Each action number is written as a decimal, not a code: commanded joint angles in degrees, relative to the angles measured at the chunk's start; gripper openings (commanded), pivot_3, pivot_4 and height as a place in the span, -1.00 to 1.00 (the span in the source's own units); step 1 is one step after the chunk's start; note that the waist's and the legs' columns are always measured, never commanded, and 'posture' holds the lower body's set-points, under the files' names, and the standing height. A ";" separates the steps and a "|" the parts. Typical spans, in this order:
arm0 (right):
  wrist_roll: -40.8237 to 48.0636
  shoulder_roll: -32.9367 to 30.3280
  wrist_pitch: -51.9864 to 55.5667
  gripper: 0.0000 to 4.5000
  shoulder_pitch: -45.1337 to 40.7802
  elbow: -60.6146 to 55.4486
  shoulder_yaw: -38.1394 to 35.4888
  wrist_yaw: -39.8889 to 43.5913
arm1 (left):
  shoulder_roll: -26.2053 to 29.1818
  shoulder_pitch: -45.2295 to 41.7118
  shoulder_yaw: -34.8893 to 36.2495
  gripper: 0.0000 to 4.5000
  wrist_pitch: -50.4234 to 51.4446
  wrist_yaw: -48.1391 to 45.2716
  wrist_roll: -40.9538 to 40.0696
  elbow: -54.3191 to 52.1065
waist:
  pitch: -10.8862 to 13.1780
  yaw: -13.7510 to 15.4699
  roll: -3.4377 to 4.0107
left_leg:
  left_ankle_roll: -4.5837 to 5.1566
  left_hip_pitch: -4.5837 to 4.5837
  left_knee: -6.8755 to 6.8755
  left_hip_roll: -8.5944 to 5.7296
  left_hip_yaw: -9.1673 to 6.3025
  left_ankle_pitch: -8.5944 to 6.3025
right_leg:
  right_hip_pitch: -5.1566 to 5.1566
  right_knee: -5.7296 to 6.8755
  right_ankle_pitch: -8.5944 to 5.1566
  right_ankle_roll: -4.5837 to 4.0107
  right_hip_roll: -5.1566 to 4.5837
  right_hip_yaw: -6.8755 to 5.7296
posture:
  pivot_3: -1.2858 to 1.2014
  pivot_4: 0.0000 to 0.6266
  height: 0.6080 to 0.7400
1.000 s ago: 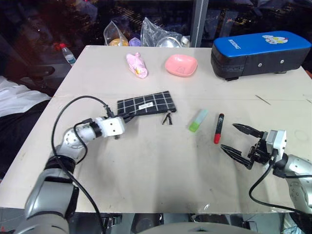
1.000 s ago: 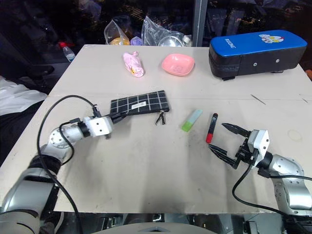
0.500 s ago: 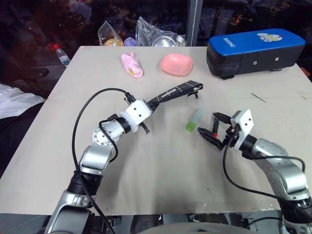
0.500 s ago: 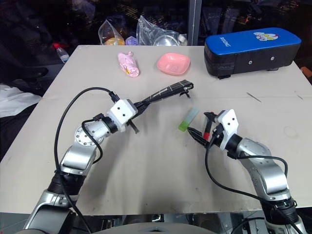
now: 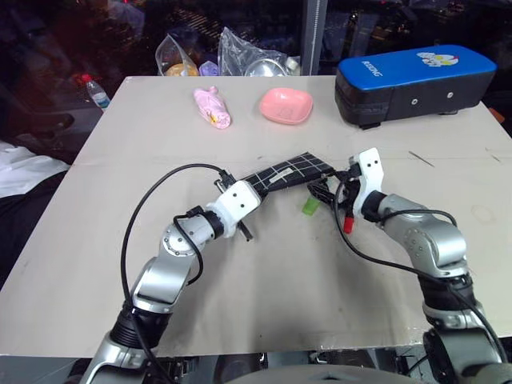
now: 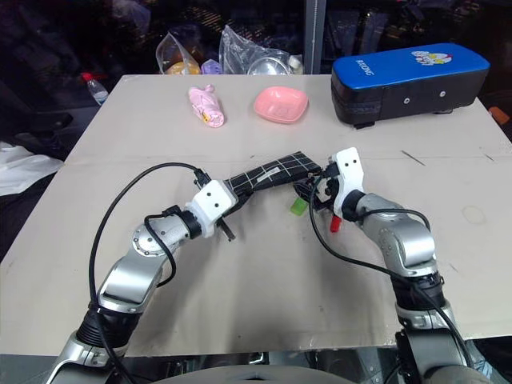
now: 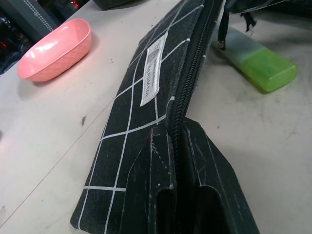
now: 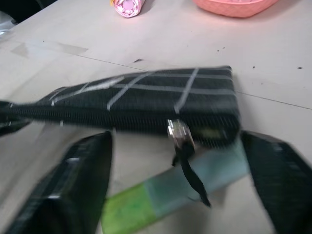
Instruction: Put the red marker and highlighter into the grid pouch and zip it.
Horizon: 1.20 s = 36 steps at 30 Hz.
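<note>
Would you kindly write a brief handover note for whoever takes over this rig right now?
Left gripper: shut on one end of the grid pouch, holding it edge-up over the table.
Right gripper: jaws open, either side of the pouch's zipper pull.
The highlighter and the red marker lie on the table by the pouch's far end.
Done: pouch picked up.
Left: unzip, load both pens, zip shut.

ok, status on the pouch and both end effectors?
Left end effector shut on grid pouch edge, pouch off the table. Right end effector open at the zipper pull. Highlighter and red marker on table.
</note>
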 commanded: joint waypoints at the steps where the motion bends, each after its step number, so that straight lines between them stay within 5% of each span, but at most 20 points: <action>1: 0.54 1.41 0.37 -0.01 -1.86 -0.22 -0.87 -0.74 | -0.08 0.42 0.37 -1.00 -0.68 0.66 0.33 -2.94 | 0.00 0.03 0.00 | 0.00 0.00 -0.02 0.00 0.00 0.00 | 0.00 -0.02 0.00 0.00 0.00 0.00 | 0.03 -0.52 0.66; 6: -0.32 2.17 -0.37 -0.99 -2.46 1.10 -0.90 -0.62 | -0.29 1.13 0.50 -1.00 -1.21 0.76 0.14 -3.03 | 0.00 0.01 0.00 | 0.00 -0.02 -0.03 0.00 0.03 0.00 | -0.02 -0.04 0.00 0.00 -0.02 0.02 | 0.03 -0.52 0.66; 12: -1.48 2.13 -1.26 -0.99 -2.22 1.62 -1.22 -0.74 | -0.78 1.97 0.75 -1.00 -3.05 -0.25 -1.59 -3.71 | 0.00 -0.01 0.00 | 0.00 -0.02 -0.04 0.00 0.03 0.00 | -0.02 -0.04 0.00 0.00 -0.03 0.02 | 0.03 -0.52 0.66; 13: -1.69 2.08 -1.44 -1.00 -2.19 1.63 -1.26 -0.72 | -0.73 2.27 0.91 -0.69 -3.53 -0.39 -1.78 -3.94 | 0.00 -0.01 0.00 | 0.00 -0.02 -0.05 0.00 0.03 0.00 | -0.03 -0.04 0.00 0.00 -0.03 0.02 | 0.03 -0.52 0.66; 18: -1.84 0.78 -2.16 -1.00 -1.84 1.40 -2.20 0.76 | 1.41 7.09 4.23 0.15 -14.83 1.49 -0.22 -3.00 | 0.00 -0.09 0.01 | 0.00 -0.01 -0.07 0.01 0.03 0.00 | -0.04 -0.05 0.00 0.00 -0.03 0.02 | 0.03 -0.52 0.66; 25: -0.17 -1.55 -1.85 -1.00 -1.63 0.81 -2.79 4.62 | 4.59 12.95 9.26 0.15 -34.44 5.92 2.71 6.61 | 0.02 0.12 0.04 | 0.01 0.02 -0.21 0.06 0.05 -0.01 | -0.09 -0.07 -0.01 -0.03 -0.11 -0.02 | 0.03 -0.52 0.66; 36: 1.16 -3.06 0.06 -1.00 -1.69 0.12 -2.37 7.96 | 3.58 1.56 5.53 0.15 -53.73 6.17 4.62 28.79 | 0.03 0.02 0.04 | 0.04 -0.03 -0.19 -0.02 0.08 -0.02 | -0.09 -0.08 0.00 -0.02 -0.19 -0.05 | 0.03 -0.52 0.66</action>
